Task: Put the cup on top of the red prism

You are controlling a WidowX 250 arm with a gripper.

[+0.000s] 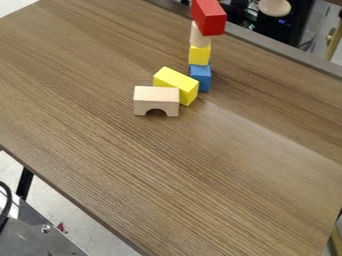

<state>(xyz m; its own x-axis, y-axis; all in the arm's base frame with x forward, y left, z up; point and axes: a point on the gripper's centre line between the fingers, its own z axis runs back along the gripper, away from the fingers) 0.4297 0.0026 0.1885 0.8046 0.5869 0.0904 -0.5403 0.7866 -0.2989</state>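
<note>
- At the tool, the gripper is being set nearly closed, but is not being shown: whether it is being kept around something cannot be said.
- At the top of the tower, by the far edge of the table (120, 165), the red prism (210, 19) is being carried by the wooden cylinder (200, 38).
- Below, the cylinder is being supported by the yellow cube (200, 55), which is being held up by the blue block (200, 78).
- Near the tower's foot, part of the blue block is being hidden by the long yellow block (176, 86), set at a slant.
- On the camera side, part of the long yellow block is being covered by the wooden arch (156, 99), its opening being faced toward the camera; whether the two are being pressed together cannot be told.
- Around the foot, the camera side is being obstructed by these two loose blocks, while the prism is being kept well above them.
- Behind the tower, the table is being bordered by a dark rail (280, 49), with black equipment (270, 25) being partly overlapped by a round pale object (274, 7).
- At the lower left, a dark cable (7, 200) is being seen curved beside a grey metal surface (50, 242).
</note>
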